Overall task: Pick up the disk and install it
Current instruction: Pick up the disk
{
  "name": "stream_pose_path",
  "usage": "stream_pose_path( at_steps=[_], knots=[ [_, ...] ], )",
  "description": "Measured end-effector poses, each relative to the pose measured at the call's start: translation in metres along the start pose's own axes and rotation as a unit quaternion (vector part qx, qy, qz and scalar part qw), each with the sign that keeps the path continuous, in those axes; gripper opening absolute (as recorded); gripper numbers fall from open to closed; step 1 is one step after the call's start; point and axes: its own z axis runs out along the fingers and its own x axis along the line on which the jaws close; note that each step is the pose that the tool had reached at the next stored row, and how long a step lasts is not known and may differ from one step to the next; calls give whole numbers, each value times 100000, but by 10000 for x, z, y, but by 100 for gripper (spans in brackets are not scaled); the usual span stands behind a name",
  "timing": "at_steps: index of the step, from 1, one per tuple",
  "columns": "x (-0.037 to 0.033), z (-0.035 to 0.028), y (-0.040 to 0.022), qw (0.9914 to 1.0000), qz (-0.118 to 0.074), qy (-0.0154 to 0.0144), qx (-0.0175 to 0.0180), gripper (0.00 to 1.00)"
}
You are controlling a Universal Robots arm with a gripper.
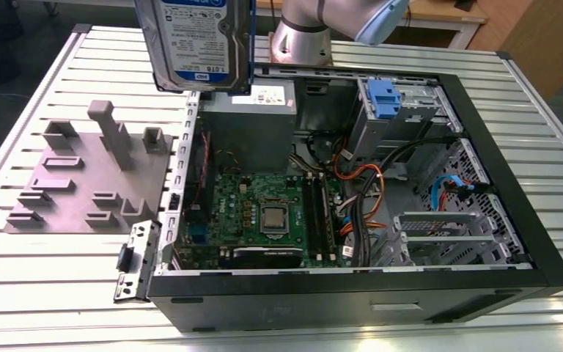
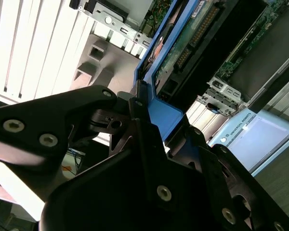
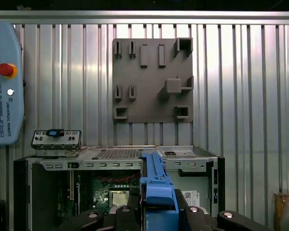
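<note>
The disk [image 1: 196,42] hangs upright in the air above the back left corner of the open computer case [image 1: 516,220], its white and blue label facing the exterior camera. In both wrist views my black gripper [image 2: 159,118] is shut on the blue bracket along the drive's edge. The second wrist view shows the disk's [image 2: 195,33] green circuit-board underside running away from the fingers. In the first wrist view the disk [image 3: 154,168] appears edge-on, rising from my gripper [image 3: 157,197] over the case.
A grey fixture plate [image 1: 76,176] with raised blocks lies on the slatted table at the exterior view's left. Inside the case are a motherboard [image 1: 262,213], cables and a drive bay with a blue tab [image 1: 384,95]. The robot base [image 1: 301,37] stands behind.
</note>
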Motion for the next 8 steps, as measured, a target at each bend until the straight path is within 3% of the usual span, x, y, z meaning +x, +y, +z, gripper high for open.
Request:
stream_pose_path(
  at_steps=[8],
  knots=[
    [89, -3, -73, 100000, 1, 6, 0, 37]
  ],
)
